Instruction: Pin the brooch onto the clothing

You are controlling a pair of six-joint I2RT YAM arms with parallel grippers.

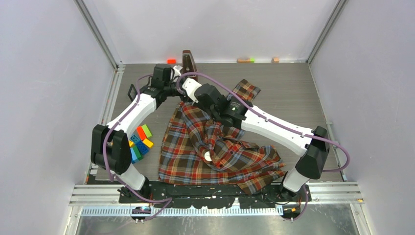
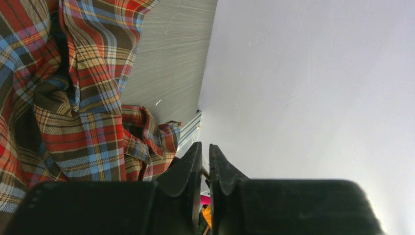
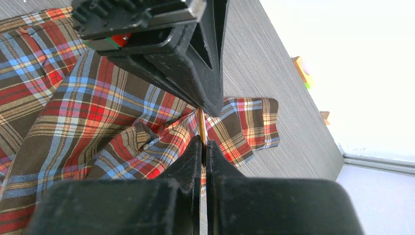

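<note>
The plaid shirt (image 1: pixel 220 152) is lying rumpled on the grey desk (image 1: pixel 288 93), spreading from the near edge, just in front of the arm bases, up toward the middle. One sleeve is reaching away to the back right, its cuff lying flat on the wood. A small white round thing (image 1: pixel 207 156) is sitting on the cloth near the shirt's middle; what it is cannot be told.

Both arms are reaching in over the far end of the shirt, their tips meeting there. The right gripper (image 3: pixel 204 147) is pressing its fingers together on a thin golden pin (image 3: pixel 201 128), which is running straight up from its fingertips to the tip of the other arm's finger, above the checked cloth. This pin looks to be part of the brooch; the rest of the brooch is hidden.

The left gripper (image 2: pixel 205 152) is holding its fingers almost together, with only a slim gap between them. A pink and orange bit (image 2: pixel 206 204) is showing in that gap, seemingly pinched there, though too little of it is showing to be sure.

A heap of coloured toy blocks (image 1: pixel 139 142) is lying on the desk just left of the shirt, beside the left arm. A dark brown object (image 1: pixel 187 61) is standing at the back wall, beyond the grippers.
</note>
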